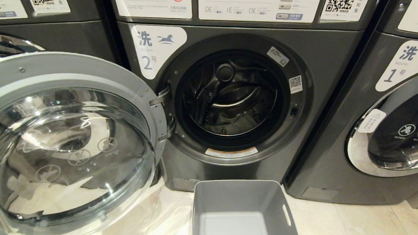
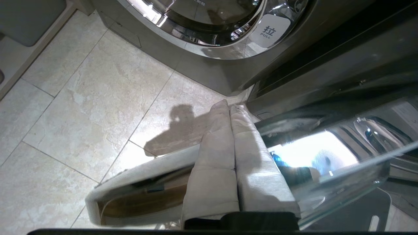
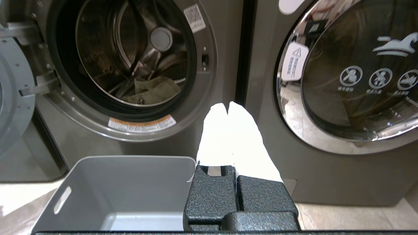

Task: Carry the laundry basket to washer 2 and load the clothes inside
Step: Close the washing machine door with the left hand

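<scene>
The left gripper [image 2: 230,107] has two long tapering fingers [image 2: 212,169] wrapped in pale beige padded cloth with stitched seams across them, rising from a black base. The right gripper [image 3: 228,105] has the same pair of tapering fingers [image 3: 246,143], which look plain white, set in a black housing with a coarse speckled texture.

Grey laundry basket [image 1: 289,229] upright on the floor before washer 2 [image 1: 323,112], dark grey, its round door [image 1: 68,142] swung wide open, pale green-grey clothes [image 3: 152,91] lying inside the drum
</scene>
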### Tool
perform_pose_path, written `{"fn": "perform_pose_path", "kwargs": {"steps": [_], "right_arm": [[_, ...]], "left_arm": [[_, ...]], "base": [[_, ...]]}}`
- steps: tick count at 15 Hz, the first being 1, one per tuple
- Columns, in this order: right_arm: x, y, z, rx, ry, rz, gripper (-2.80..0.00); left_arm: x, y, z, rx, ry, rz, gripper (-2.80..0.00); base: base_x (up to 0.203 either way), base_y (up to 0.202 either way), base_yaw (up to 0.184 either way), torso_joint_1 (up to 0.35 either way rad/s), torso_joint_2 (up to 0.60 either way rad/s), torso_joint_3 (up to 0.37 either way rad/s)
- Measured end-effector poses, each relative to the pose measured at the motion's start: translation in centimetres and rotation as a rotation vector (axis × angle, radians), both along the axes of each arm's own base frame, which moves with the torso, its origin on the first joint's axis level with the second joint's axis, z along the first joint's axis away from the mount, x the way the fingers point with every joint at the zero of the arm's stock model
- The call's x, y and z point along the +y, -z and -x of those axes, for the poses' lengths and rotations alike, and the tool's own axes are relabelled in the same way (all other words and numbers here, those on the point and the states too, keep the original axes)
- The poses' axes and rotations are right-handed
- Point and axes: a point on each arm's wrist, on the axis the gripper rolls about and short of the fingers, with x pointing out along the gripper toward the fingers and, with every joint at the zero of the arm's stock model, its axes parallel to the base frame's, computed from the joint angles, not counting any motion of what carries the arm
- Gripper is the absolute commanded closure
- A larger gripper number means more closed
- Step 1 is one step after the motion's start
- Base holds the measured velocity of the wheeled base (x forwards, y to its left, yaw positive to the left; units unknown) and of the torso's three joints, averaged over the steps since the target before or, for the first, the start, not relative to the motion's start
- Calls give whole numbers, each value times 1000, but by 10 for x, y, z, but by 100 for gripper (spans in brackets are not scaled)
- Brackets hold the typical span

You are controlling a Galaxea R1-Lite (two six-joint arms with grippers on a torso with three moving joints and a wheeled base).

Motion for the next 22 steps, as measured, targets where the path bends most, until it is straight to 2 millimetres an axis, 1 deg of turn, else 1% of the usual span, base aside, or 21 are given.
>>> {"fn": "perform_pose_path", "kwargs": {"steps": [5,8,12,16,19,22], "right_arm": [[0,0,0,0,0,0,0],[0,0,0,0,0,0,0],[0,0,0,1,0,0,0],[0,0,0,0,0,0,0],[0,0,0,1,0,0,0],[0,0,0,1,0,0,0]], "left_arm": [[-3,1,-2,4,17,4,0],[0,4,-8,5,19,3,0],[12,12,-25,-26,25,-31,0],[27,9,-45,-136,-40,-156,0],[37,7,-59,-214,-52,-212,0],[43,16,-67,-230,-55,-221,0]], "base": [[0,0,0,0,2,89],[0,0,0,0,0,0],[0,0,0,0,0,0],[0,0,0,0,0,0],[0,0,0,0,0,0],[0,0,0,0,0,0]]}}
